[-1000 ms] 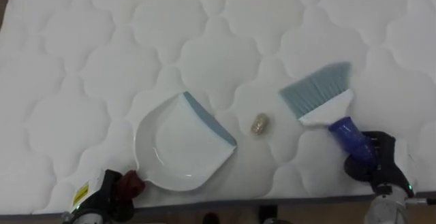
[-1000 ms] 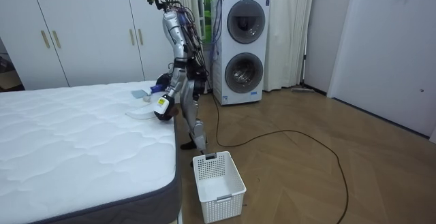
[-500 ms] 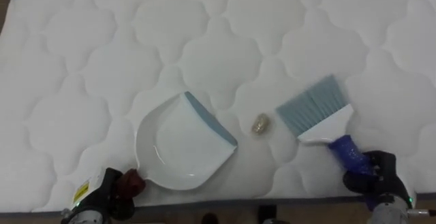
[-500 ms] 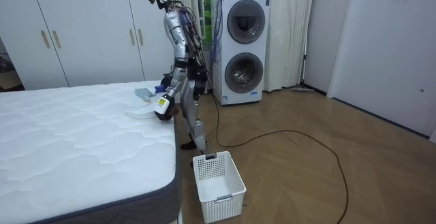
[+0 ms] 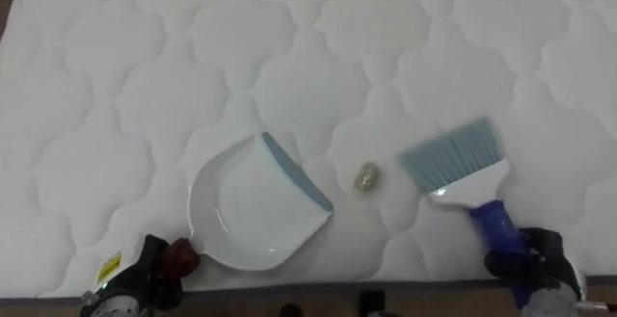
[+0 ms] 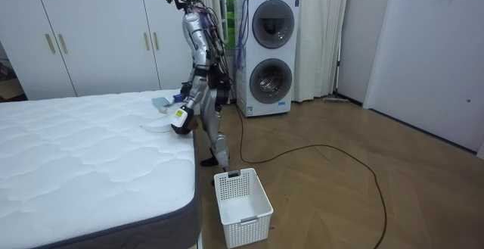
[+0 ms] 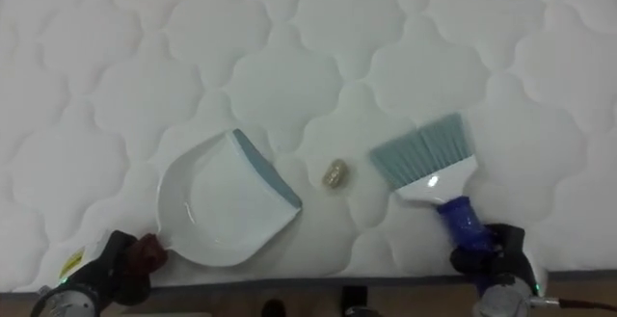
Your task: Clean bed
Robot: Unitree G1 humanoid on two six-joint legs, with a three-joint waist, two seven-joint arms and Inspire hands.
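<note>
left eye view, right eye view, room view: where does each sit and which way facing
Left eye view: robot's head, looking down at the mattress; left hand holds the dustpan, right hand the brush.
Right eye view: same head, slightly aside, same downward look and hands.
Room view: off in the room, facing the whole robot at the mattress edge.
Shared: both eye views show the scrap between dustpan and brush.

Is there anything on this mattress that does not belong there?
Yes: a small beige lump lies on the white mattress, between the dustpan and the bristles of the brush, touching neither.
</note>
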